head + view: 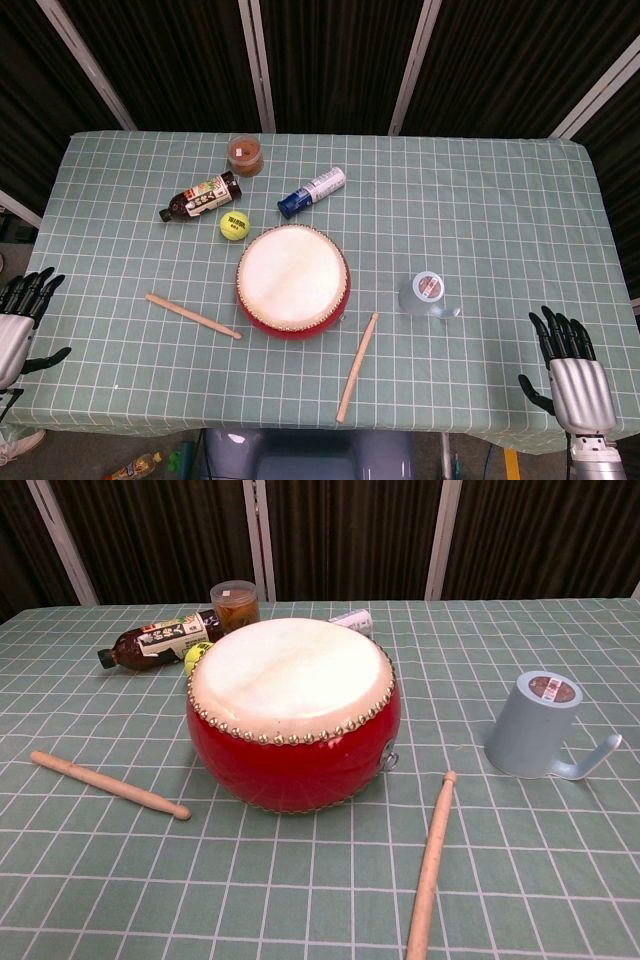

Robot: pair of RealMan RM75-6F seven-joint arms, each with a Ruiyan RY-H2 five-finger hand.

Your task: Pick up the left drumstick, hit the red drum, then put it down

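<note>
Left drumstick (193, 316) lies flat on the table (480, 200), just left of the red drum (293, 281) and untouched, so every step is still ahead of you: pick up, strike, set down. Your left hand (22, 320) hangs at the table's left edge, fingers spread and holding nothing; your right hand (570, 370) rests open near the front right corner. Between your left hand and the stick the cloth is bare, giving you a free reach. Bottle (200, 197) and ball (235, 225) sit behind the stick, well apart from it. Right drumstick (357, 367) lies in front and to the right of the drum, out of your path.
</note>
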